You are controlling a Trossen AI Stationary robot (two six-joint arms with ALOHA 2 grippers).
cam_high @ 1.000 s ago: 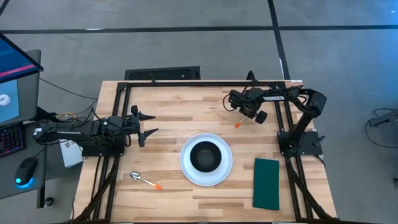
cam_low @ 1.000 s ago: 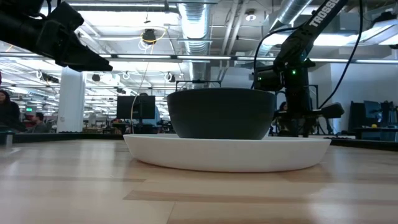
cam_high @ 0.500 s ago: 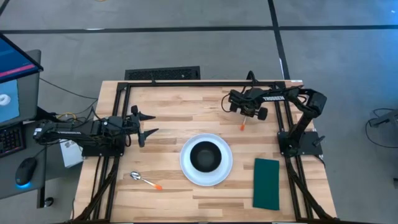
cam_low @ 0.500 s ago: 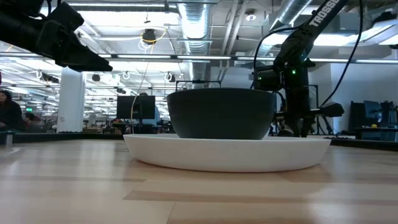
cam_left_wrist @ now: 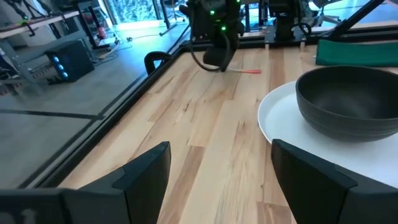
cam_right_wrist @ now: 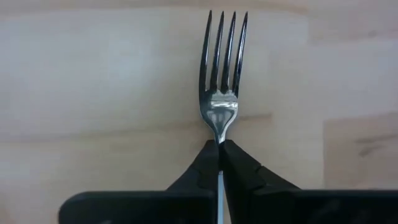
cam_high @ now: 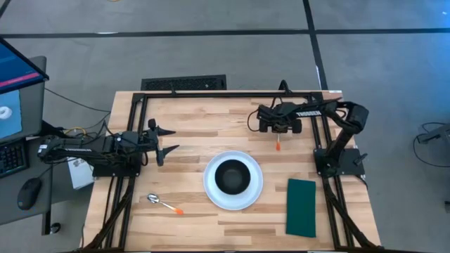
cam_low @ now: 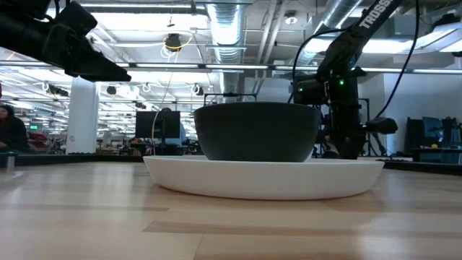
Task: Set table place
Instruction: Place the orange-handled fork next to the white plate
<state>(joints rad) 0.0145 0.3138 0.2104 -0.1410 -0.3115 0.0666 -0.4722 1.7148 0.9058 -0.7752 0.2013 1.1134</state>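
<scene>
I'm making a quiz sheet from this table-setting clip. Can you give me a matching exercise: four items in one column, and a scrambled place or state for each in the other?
Things:
1. fork
2. spoon
3. black bowl
4. green napkin

Places or states:
A. lies flat on the wood beside the plate, on the right arm's side
B. sits on the white plate
C. pinched by its neck in the shut right gripper
D. lies loose on the table on the left arm's side, in front of the open left gripper

Pairs: 1-C, 2-D, 3-B, 4-A
</scene>
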